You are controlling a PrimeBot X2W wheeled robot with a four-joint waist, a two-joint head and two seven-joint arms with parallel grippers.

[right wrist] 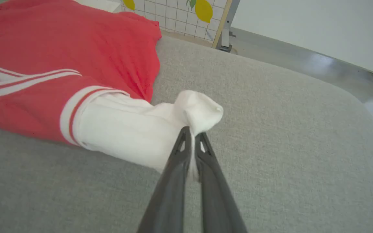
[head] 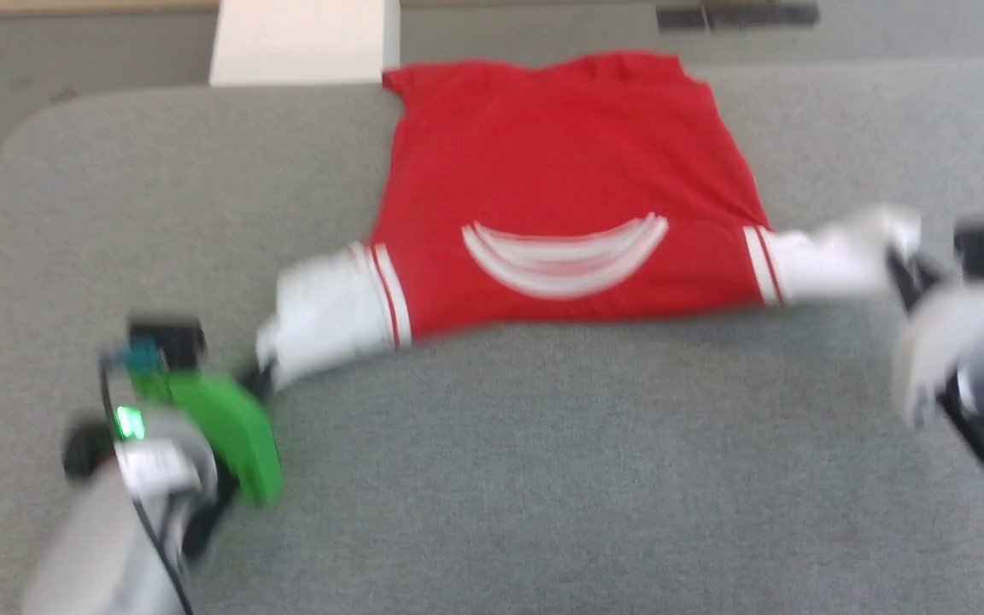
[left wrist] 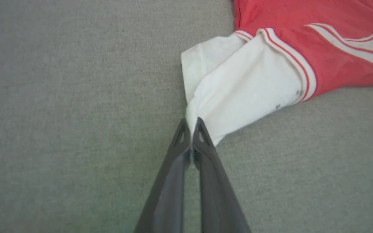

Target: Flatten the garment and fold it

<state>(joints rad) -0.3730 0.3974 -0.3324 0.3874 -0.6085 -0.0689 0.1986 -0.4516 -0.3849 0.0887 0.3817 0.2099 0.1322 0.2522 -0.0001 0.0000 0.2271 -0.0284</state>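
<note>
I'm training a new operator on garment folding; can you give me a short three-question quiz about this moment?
1. True or false: the left tool is shut on a white sleeve of the garment.
2. The garment lies on: A) a grey fabric surface, B) a wooden floor, C) a metal tray.
3. What does the right tool pinch?
Key: 1 true; 2 A; 3 the tip of the garment's other white sleeve.
</note>
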